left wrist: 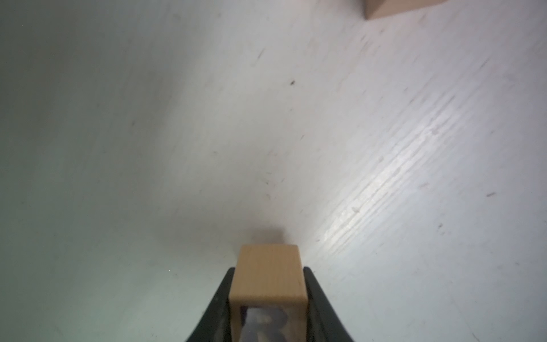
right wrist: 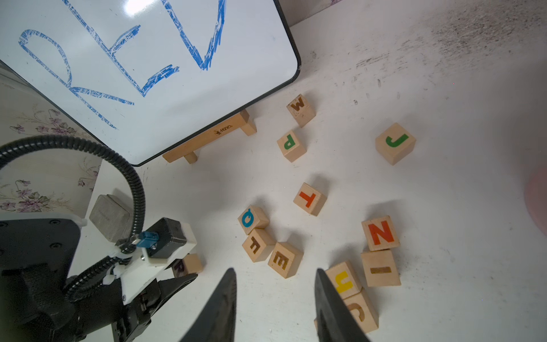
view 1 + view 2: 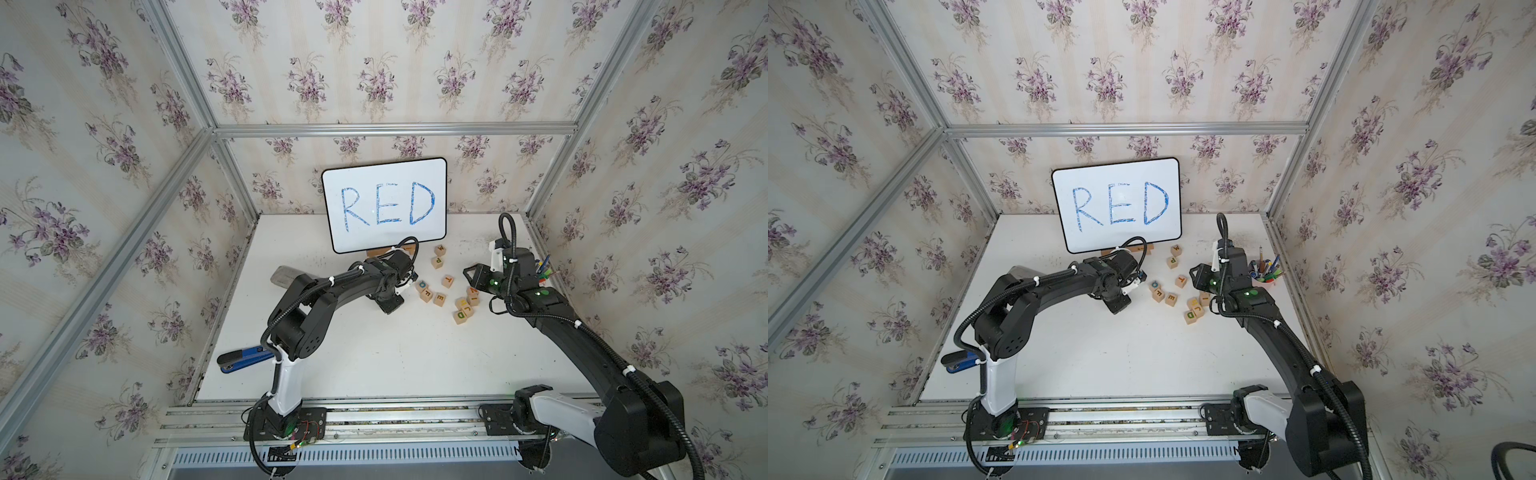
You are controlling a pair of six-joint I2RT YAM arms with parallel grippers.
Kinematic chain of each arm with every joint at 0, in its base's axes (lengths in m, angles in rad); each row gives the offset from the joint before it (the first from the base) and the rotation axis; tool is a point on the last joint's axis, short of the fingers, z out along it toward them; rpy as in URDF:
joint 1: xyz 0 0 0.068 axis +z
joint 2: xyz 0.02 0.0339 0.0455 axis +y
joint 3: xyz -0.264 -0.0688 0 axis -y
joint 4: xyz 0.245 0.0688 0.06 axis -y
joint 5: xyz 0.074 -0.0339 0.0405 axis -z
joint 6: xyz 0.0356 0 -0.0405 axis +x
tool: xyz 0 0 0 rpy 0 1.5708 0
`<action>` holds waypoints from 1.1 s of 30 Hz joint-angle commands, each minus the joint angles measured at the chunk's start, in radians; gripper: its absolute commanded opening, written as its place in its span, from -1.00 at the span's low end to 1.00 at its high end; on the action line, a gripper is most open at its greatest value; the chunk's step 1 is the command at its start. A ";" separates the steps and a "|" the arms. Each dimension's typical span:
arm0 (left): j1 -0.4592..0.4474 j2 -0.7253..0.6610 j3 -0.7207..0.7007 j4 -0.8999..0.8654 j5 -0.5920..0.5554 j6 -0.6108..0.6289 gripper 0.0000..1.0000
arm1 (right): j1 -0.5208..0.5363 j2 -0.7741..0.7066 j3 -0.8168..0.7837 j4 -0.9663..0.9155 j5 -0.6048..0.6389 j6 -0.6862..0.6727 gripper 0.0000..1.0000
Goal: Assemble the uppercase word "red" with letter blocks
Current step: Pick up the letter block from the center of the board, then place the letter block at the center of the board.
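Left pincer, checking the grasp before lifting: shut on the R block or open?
Shut on the R block: the left pincer clamps both its sides.

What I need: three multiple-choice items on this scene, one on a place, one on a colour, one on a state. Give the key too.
1. Which block lies nearest the W block?
A) the P block
B) the N block
C) the E block

2. What colour is the letter on the Q block?
A) green
B) blue
C) orange

3. What is the left gripper doing?
A) standing open above the table
B) shut on the R block
C) shut on the T block

Key: 1 A, the P block sits just beside the W block in the right wrist view. 2 B, the Q is plainly blue there. 3 B, the left wrist view shows the cube clamped between the jaws.
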 commanded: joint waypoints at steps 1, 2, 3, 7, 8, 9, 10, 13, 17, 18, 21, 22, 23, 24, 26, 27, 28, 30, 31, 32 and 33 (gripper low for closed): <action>0.036 -0.022 0.012 -0.048 -0.016 -0.093 -0.42 | 0.001 0.011 0.013 0.021 -0.006 -0.006 -0.21; 0.055 -0.029 0.012 -0.058 -0.013 -0.117 -0.41 | 0.003 0.015 0.018 0.021 -0.007 -0.005 -0.21; 0.075 -0.036 0.011 -0.066 -0.008 -0.137 -0.40 | 0.003 0.018 0.021 0.020 -0.009 -0.007 -0.21; 0.175 -0.073 -0.016 -0.085 0.024 -0.228 -0.39 | 0.013 0.036 0.036 0.020 -0.004 -0.013 -0.21; 0.203 -0.083 -0.027 -0.085 0.032 -0.241 -0.38 | 0.018 0.046 0.042 0.016 -0.002 -0.017 -0.20; 0.225 -0.090 -0.036 -0.085 0.035 -0.253 -0.39 | 0.024 0.053 0.047 0.013 0.001 -0.020 -0.20; 0.243 -0.097 -0.047 -0.084 0.030 -0.259 -0.38 | 0.032 0.065 0.054 0.006 0.009 -0.023 -0.20; 0.290 -0.098 -0.074 -0.084 0.006 -0.289 -0.38 | 0.062 0.109 0.085 -0.026 0.029 -0.033 -0.17; 0.351 -0.095 -0.122 -0.079 0.009 -0.344 -0.38 | 0.094 0.150 0.108 -0.049 0.043 -0.036 -0.14; 0.363 -0.095 -0.133 -0.071 0.007 -0.350 -0.38 | 0.099 0.158 0.113 -0.051 0.043 -0.037 -0.14; 0.396 -0.093 -0.150 -0.059 0.018 -0.363 -0.36 | 0.117 0.179 0.121 -0.062 0.049 -0.039 -0.13; 0.404 -0.092 -0.154 -0.054 0.026 -0.362 -0.35 | 0.122 0.185 0.126 -0.067 0.051 -0.041 -0.11; 0.406 -0.089 -0.154 -0.056 0.033 -0.358 -0.34 | 0.128 0.193 0.129 -0.070 0.053 -0.042 -0.09; 0.407 -0.085 -0.155 -0.056 0.035 -0.356 -0.33 | 0.132 0.200 0.132 -0.073 0.055 -0.043 -0.08; 0.406 -0.077 -0.163 -0.054 0.035 -0.353 -0.29 | 0.137 0.213 0.137 -0.078 0.057 -0.042 -0.06; 0.408 -0.070 -0.162 -0.055 0.032 -0.353 -0.26 | 0.139 0.219 0.139 -0.080 0.058 -0.040 -0.05; 0.409 -0.064 -0.164 -0.057 0.031 -0.354 -0.24 | 0.142 0.224 0.141 -0.083 0.060 -0.040 -0.04; 0.416 -0.050 -0.164 -0.056 0.027 -0.353 -0.14 | 0.146 0.238 0.146 -0.088 0.064 -0.039 -0.03; 0.420 -0.044 -0.163 -0.057 0.030 -0.354 -0.12 | 0.148 0.245 0.149 -0.092 0.066 -0.039 -0.02; 0.424 -0.039 -0.162 -0.056 0.032 -0.353 -0.09 | 0.150 0.251 0.152 -0.096 0.069 -0.040 -0.02; 0.427 -0.034 -0.160 -0.057 0.032 -0.352 -0.03 | 0.154 0.259 0.157 -0.102 0.071 -0.040 -0.02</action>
